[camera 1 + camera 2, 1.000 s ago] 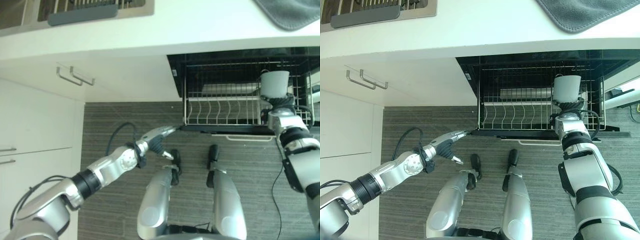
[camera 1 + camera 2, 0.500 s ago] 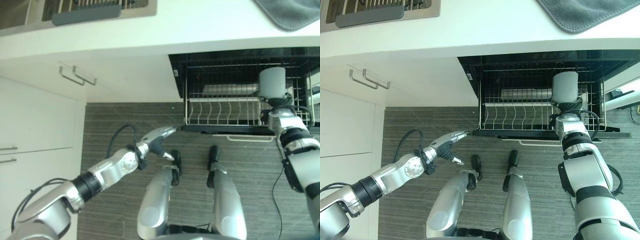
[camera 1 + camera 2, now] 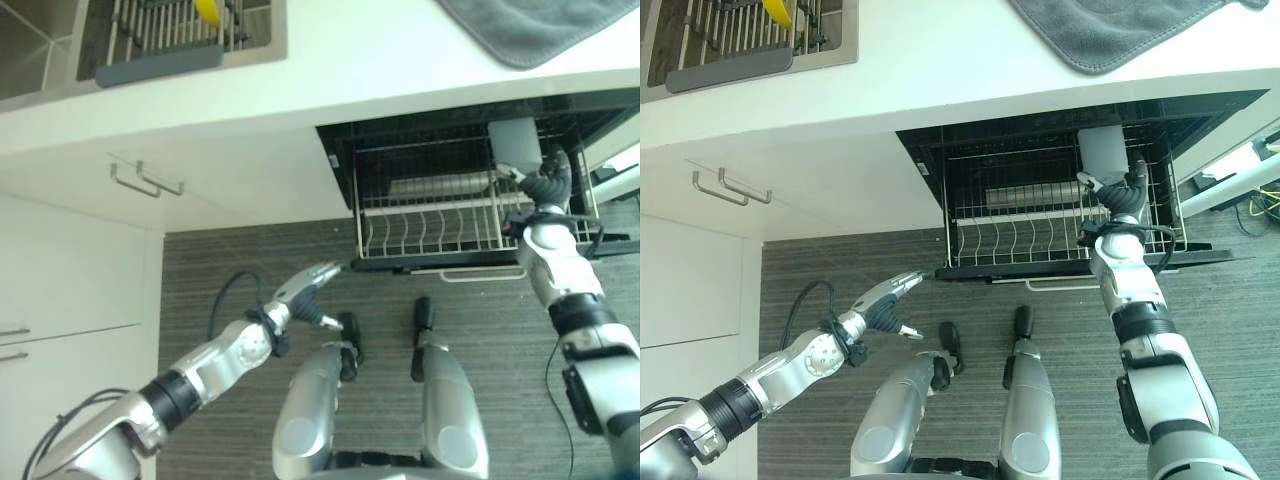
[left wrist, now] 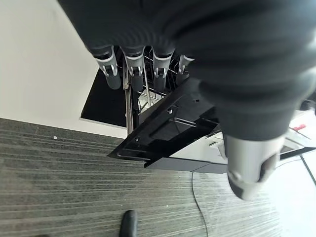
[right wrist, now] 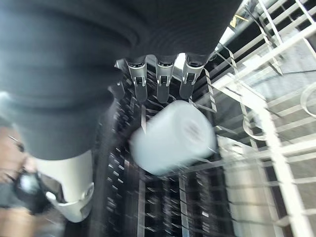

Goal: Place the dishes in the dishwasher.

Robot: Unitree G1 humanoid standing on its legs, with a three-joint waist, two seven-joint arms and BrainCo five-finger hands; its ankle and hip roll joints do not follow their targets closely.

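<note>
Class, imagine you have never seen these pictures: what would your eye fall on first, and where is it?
First, the pale grey cylindrical cup just beyond the straight fingers of the right hand, over the white wire dishwasher rack pulled out below the white countertop. Next, the left hand, open over the grey striped floor. A dark grey cloth lies on the countertop above.
</note>
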